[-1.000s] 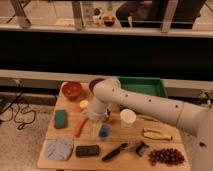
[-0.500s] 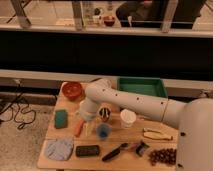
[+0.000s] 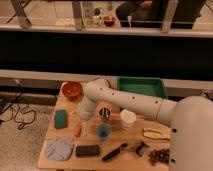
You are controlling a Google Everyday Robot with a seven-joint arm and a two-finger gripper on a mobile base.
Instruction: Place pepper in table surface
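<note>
Though partly hidden by the arm [image 3: 131,102], tool [image 3: 83,123] seems open; tapered orange pepper [image 3: 77,129] at its 7 o'clock on tabletop [image 3: 64,135].

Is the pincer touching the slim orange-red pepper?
Cannot tell. In the camera view the pincer hangs right above the slim orange-red pepper lying on the light wooden tabletop; the white wrist hides any gap or contact.

Orange-red pepper [image 3: 77,129] flat on tan table surface [image 3: 131,138], pincer [image 3: 83,121] right by it.
</note>
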